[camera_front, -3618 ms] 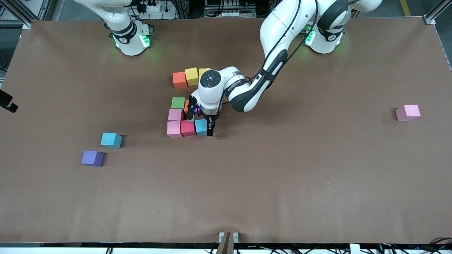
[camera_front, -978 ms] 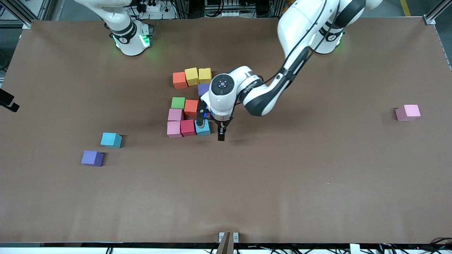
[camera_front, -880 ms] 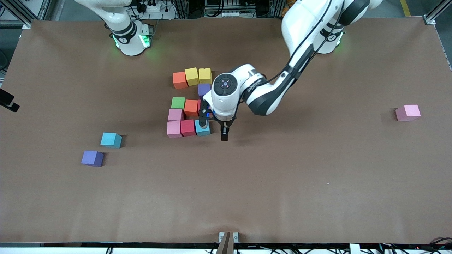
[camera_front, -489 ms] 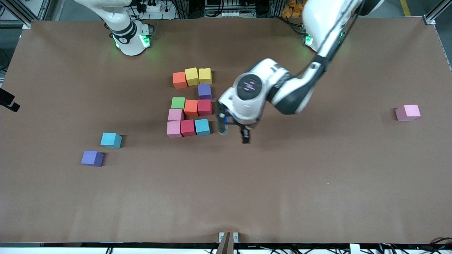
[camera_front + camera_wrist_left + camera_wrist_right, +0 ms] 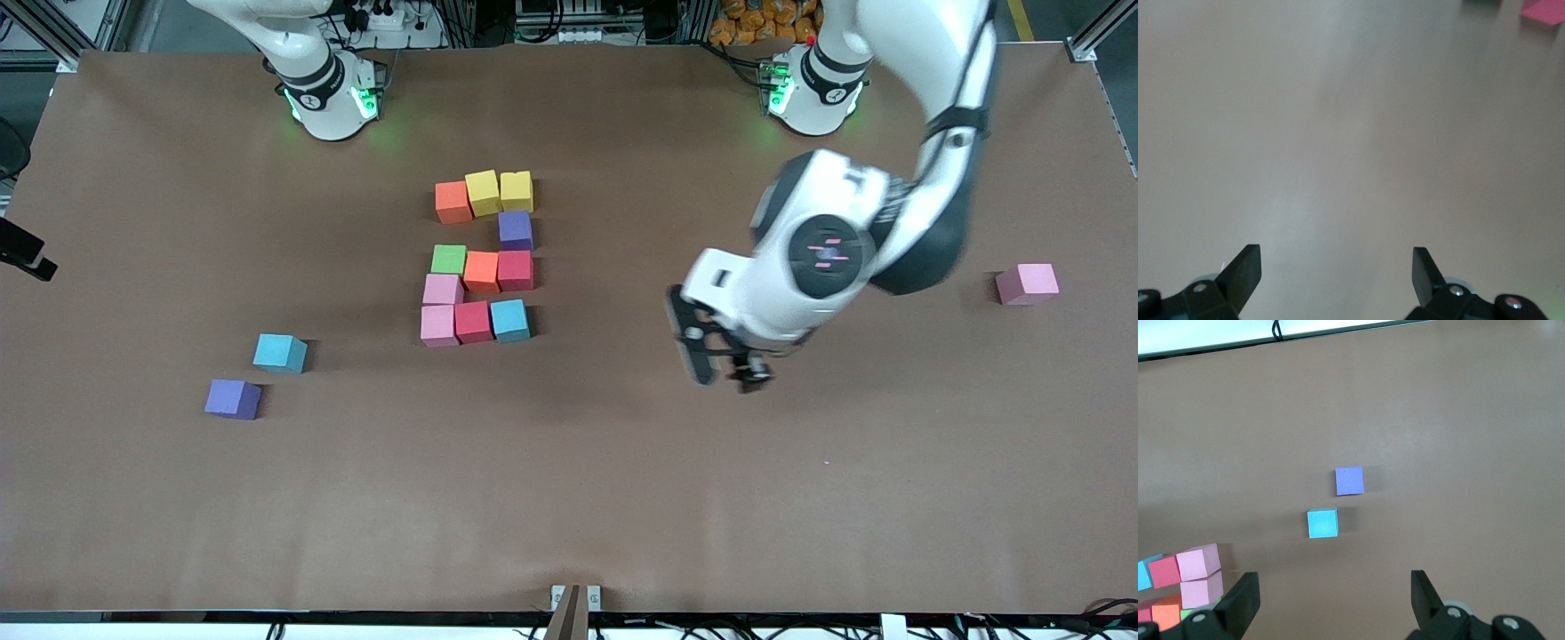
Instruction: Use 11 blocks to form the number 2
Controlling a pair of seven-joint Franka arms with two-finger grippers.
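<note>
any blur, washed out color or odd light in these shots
Front view: the left claw and its wrist are smeared by motion over bare table; the blocks stay crisp with soft shadows, and green glow spills by both arm bases. Left wrist view: the table looks pale and washed out, hazy overall. Right wrist view: sharp, pale greyish tan, with a bright strip along the table's edge.
</note>
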